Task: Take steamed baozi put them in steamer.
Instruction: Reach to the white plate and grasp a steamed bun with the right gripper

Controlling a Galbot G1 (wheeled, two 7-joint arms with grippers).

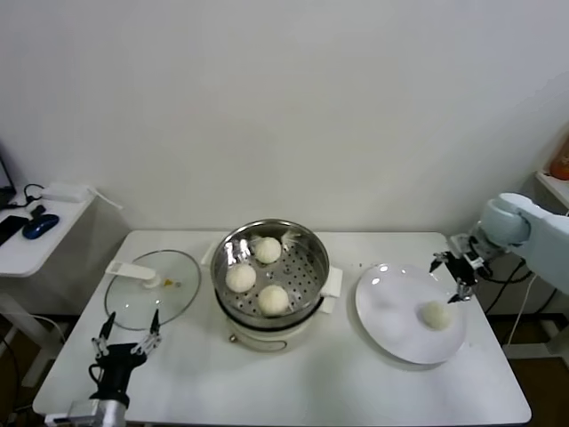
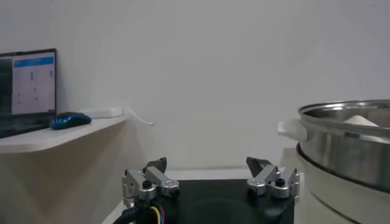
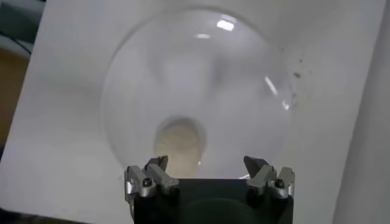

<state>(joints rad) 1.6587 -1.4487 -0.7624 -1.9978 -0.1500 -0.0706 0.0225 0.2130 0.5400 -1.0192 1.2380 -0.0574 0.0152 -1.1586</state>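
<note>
**Three buns in the steamer, one left on the plate**

The white table point(image 1: 293, 382) carries the stainless-steel steamer point(image 1: 307, 240) at its middle, with three steamed baozi point(image 1: 242, 277) resting apart on the perforated tray. The glass lid point(image 1: 169, 307) lies flat to the steamer's left, and the white plate point(image 1: 387, 302) sits to its right. A fourth baozi point(image 1: 436, 314) lies on the plate's right part. The right gripper point(image 1: 452, 277) hangs just above that bun, jaws spread wide and holding nothing. The left gripper point(image 1: 130, 337) is parked near the lid's front edge, jaws likewise spread and empty.
</note>
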